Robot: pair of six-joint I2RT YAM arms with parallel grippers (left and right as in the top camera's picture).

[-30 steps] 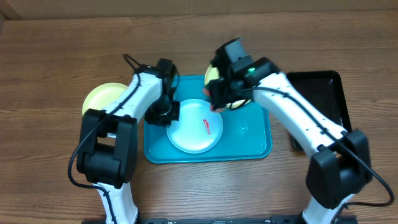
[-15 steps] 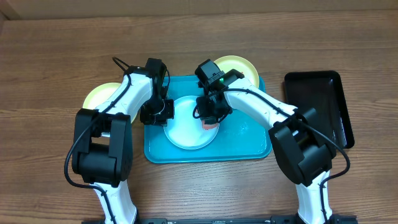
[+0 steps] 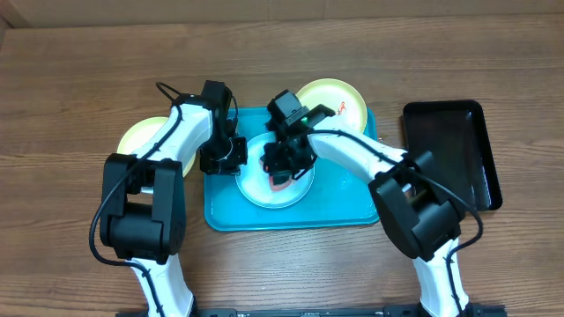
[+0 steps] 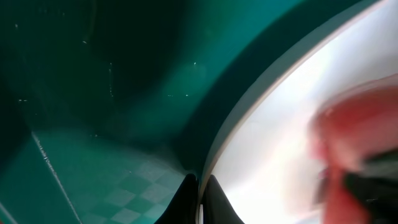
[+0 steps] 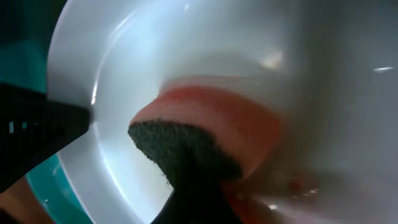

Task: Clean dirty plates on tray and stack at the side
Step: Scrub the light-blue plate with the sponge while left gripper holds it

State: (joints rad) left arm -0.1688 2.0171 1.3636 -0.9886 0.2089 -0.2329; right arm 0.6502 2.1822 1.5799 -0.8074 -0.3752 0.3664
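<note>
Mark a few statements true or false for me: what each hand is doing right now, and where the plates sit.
1. The right hand presses a sponge onto the centre plate in the teal tray. True.
2. The left hand hangs open, clear of that plate. False: the left hand pinches the centre plate's left rim.
3. The other two plates are stacked together on the table. False: the first yellow-green plate lies on the table left of the tray, and the second yellow-green plate sits apart at the tray's far right corner.
4. The second yellow-green plate bears a red smear. True.
</note>
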